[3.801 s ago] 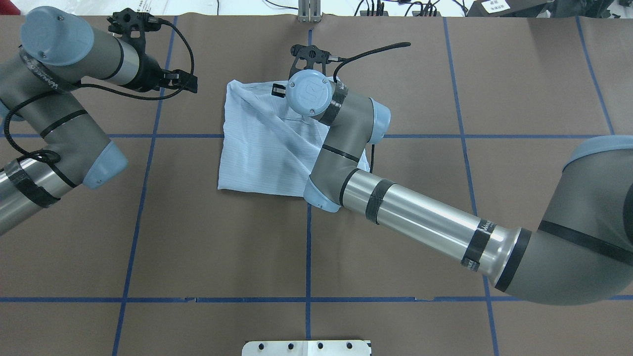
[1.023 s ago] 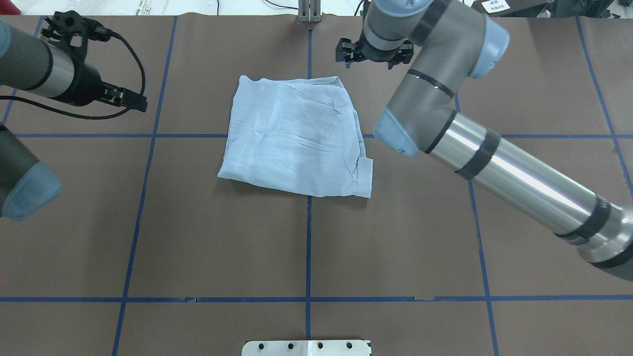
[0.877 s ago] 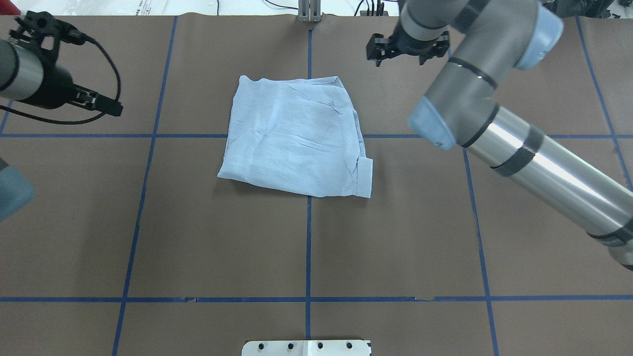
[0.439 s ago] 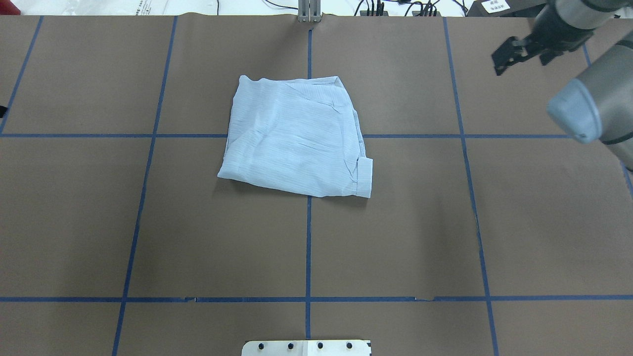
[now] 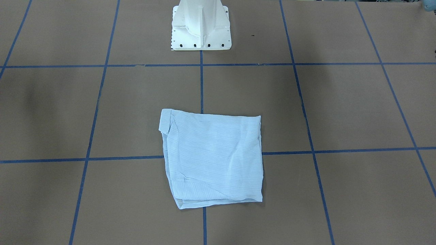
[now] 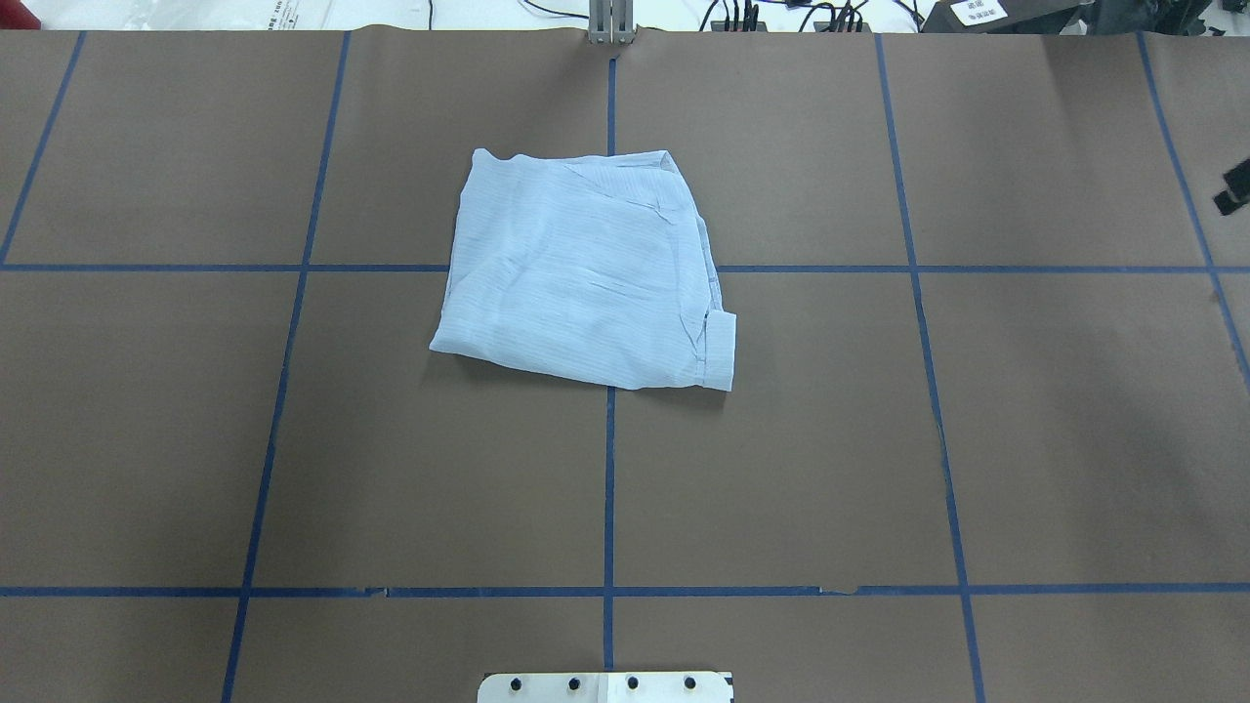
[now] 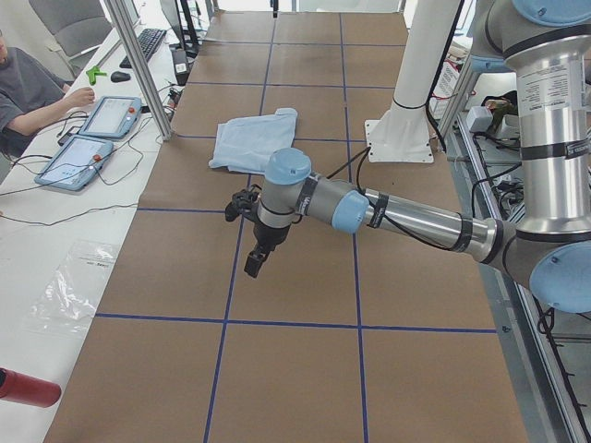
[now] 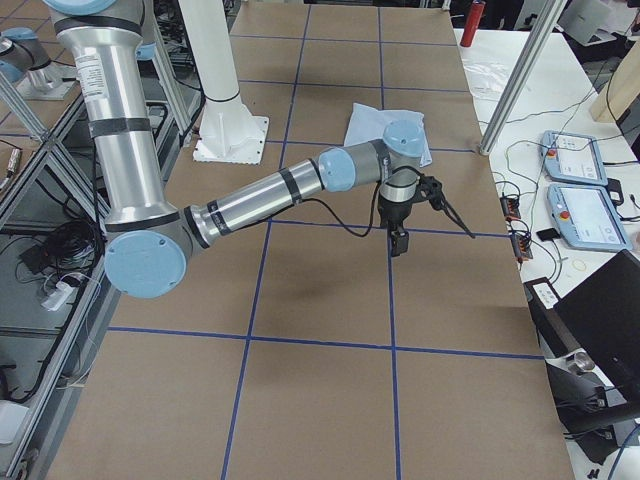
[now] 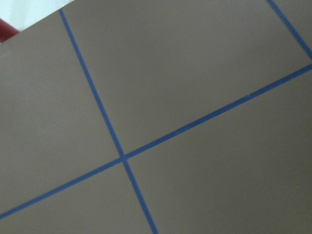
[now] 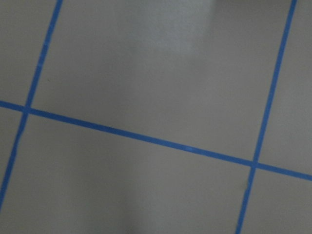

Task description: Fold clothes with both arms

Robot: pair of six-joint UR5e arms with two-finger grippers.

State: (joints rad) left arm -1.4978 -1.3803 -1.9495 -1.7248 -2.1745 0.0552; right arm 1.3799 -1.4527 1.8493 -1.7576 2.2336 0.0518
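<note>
Pale-blue shirt (image 6: 586, 273) lies folded; left gripper (image 7: 252, 268) hovers well to its left, right gripper (image 8: 397, 245) well to its right, both empty; how far open I cannot tell.

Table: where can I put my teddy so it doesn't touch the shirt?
The brown table is bare between the shirt and the white base, and in the squares on both sides of the shirt. Out at the table's ends it gets busier: the left gripper hangs over one end, the right gripper over the other.
</note>
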